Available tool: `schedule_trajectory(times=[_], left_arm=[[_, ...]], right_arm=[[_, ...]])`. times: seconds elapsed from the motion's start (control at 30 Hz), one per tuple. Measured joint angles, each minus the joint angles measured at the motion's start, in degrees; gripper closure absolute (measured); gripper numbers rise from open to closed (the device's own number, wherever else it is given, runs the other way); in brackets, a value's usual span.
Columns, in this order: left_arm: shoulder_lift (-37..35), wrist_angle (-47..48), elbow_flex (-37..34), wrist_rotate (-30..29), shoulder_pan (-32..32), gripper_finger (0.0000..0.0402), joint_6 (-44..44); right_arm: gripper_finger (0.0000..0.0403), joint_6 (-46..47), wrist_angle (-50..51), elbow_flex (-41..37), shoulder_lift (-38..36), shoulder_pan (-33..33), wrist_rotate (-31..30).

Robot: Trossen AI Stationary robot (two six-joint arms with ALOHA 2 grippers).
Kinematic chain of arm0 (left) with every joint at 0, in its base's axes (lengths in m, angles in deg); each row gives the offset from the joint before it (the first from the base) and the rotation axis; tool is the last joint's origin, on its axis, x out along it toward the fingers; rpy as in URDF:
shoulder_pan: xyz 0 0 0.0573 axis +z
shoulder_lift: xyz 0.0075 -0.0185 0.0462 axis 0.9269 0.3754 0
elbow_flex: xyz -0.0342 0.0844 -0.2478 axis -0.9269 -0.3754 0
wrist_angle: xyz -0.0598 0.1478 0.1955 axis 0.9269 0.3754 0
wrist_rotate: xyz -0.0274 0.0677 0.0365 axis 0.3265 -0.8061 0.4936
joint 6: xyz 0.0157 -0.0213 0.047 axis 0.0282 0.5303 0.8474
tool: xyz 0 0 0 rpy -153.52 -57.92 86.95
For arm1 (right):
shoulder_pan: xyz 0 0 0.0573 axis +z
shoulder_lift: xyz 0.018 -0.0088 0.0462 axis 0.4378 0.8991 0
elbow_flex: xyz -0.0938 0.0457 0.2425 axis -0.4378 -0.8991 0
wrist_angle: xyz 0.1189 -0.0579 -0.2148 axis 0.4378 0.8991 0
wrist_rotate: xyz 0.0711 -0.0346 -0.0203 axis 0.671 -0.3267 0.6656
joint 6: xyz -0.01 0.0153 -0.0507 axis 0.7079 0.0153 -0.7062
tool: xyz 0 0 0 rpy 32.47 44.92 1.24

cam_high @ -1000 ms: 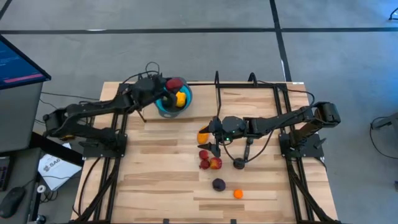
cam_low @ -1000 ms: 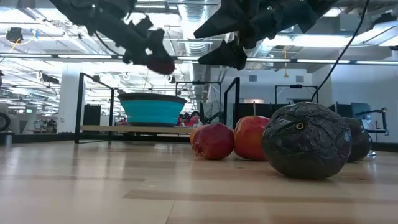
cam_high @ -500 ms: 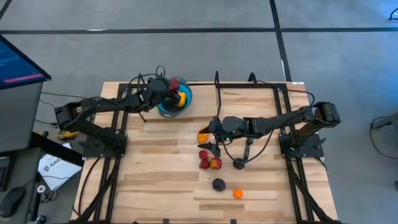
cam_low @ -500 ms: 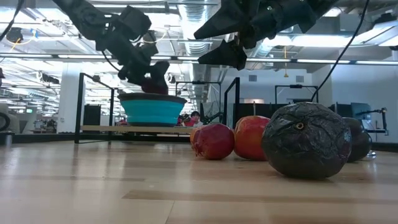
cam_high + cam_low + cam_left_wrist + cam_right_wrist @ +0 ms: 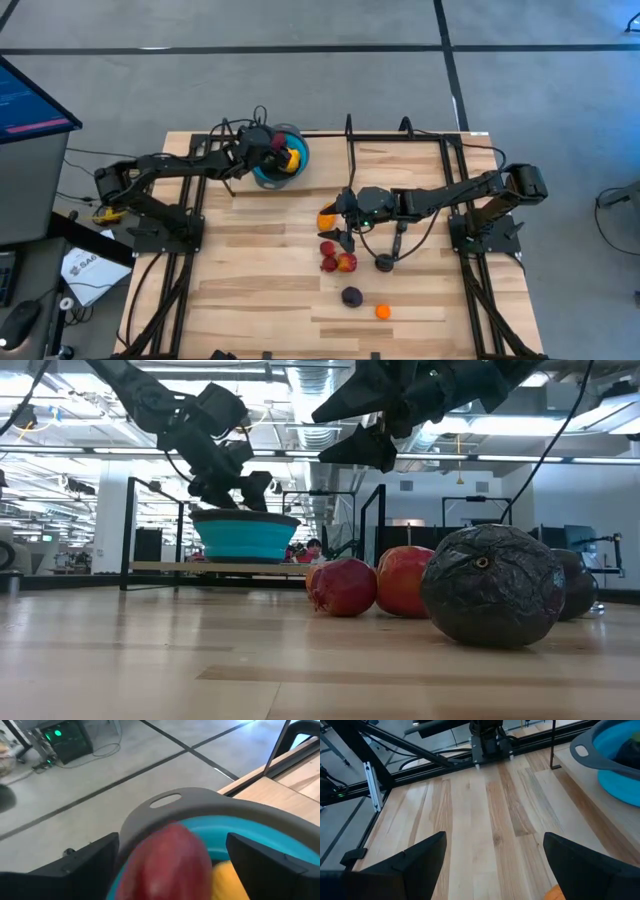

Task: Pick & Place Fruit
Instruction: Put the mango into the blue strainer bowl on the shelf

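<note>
Left end effector [image 5: 268,152] sits over the blue bowl [image 5: 262,176] at the back of the wooden surface [image 5: 250,280], fingers spread wide with nothing clamped. Left wrist view: a red fruit [image 5: 167,862] lies between the two dark fingers, down in the bowl, with a yellow fruit [image 5: 227,880] just beside it; can't tell if the fingers touch the red one. From above, the bowl shows a yellow piece [image 5: 291,157] and a dark red piece [image 5: 280,136] by the end effector.

Right end effector [image 5: 338,222] hangs above mid surface, fingers apart, holding nothing. Right wrist view looks past both fingers at bare wood and the bowl's grey rim [image 5: 585,750]; a sliver of orange shows at the frame's edge.

Fruit left on the surface: an orange piece [image 5: 326,219] just beside the right end effector; three red pieces [image 5: 338,260] clustered close in front of it, touching or nearly so; a dark purple piece [image 5: 352,296] nearer the front edge; a small orange piece [image 5: 383,311] just beside that. A dark rounded thing [image 5: 384,262] lies under the right arm, can't tell what it is.

Low view: the purple fruit [image 5: 490,585] is nearest, two red ones [image 5: 345,587] behind it, bowl further back with the left end effector above its rim.
</note>
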Motion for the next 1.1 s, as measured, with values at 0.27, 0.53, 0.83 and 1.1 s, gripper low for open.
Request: schedule_trajectory(times=[0.27, 0.53, 0.83, 1.1], left_arm=[[-1.62, -0.25, -0.04, 2.23, 1.49, 0.0018, -0.54], [-13.06, -0.49, -0.02, 8.77, -1.68, 0.0033, 3.97], [-21.98, -0.58, -0.02, 17.24, -15.54, 0.0057, 8.23], [-18.22, -2.34, 0.00, 12.39, -29.69, 0.0084, 12.66]], right_arm=[[0.0076, 0.00, 0.00, 0.00, 0.00, 0.00, 0.00], [0.0076, -1.46, 0.00, 0.00, 0.00, 0.00, -0.37], [0.0076, -3.08, -0.13, -0.02, 0.00, 2.94, -17.27], [0.0076, -6.93, 1.23, -0.04, -0.51, 9.65, -36.80]])
